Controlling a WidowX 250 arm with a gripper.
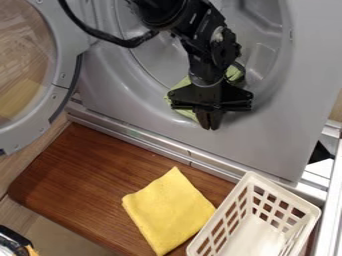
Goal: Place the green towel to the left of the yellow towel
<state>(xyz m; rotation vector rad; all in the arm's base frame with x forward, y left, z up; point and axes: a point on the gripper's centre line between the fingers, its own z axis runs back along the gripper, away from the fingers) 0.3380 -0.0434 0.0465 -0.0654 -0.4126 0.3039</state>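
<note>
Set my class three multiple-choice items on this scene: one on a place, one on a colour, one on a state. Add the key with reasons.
1. The yellow towel lies:
A) on the floor
B) on the table
C) on a shelf

2. The basket is:
A) cream
B) red
C) blue

3. The door is:
A) shut
B) half shut over the towel
C) swung open

Key:
1 B: brown wood surrounds it.
2 A: its walls are pale.
3 C: it stands aside, leaving the opening uncovered.
</note>
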